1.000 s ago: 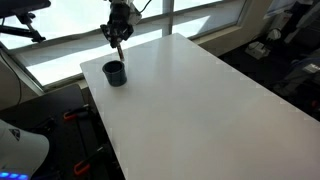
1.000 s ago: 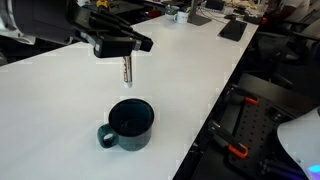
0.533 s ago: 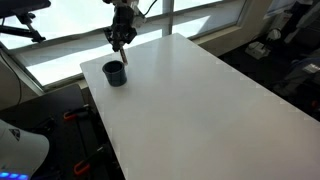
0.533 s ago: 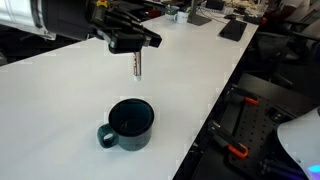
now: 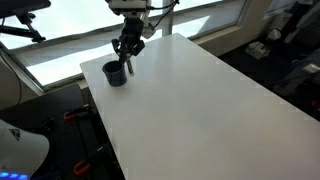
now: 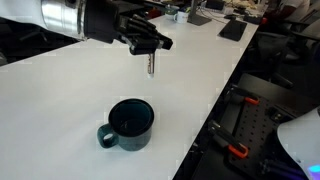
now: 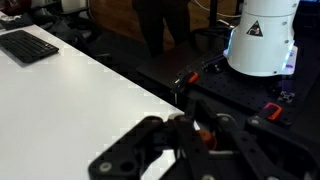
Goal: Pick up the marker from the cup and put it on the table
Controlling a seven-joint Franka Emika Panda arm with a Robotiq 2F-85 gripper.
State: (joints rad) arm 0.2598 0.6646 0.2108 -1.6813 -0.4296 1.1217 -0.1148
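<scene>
The dark cup (image 6: 128, 124) stands on the white table (image 6: 60, 100), with its handle at its left in this exterior view; it also shows near the table's corner in an exterior view (image 5: 115, 73). It looks empty. My gripper (image 6: 148, 44) is shut on the marker (image 6: 150, 65), which hangs upright from the fingers above the table, beyond the cup. In an exterior view the gripper (image 5: 128, 50) holds the marker (image 5: 129, 64) just beside the cup. In the wrist view the fingers (image 7: 190, 135) close on the marker's reddish-orange end (image 7: 204, 135).
The table edge runs close to the cup. A keyboard (image 7: 27, 45) lies on the table in the wrist view. Dark items (image 6: 232, 29) sit at the table's far end. A white robot base (image 7: 262, 38) and black floor equipment stand beyond the edge.
My gripper has carried the marker sideways, away from above the cup and further over the table. The cup has not moved.
</scene>
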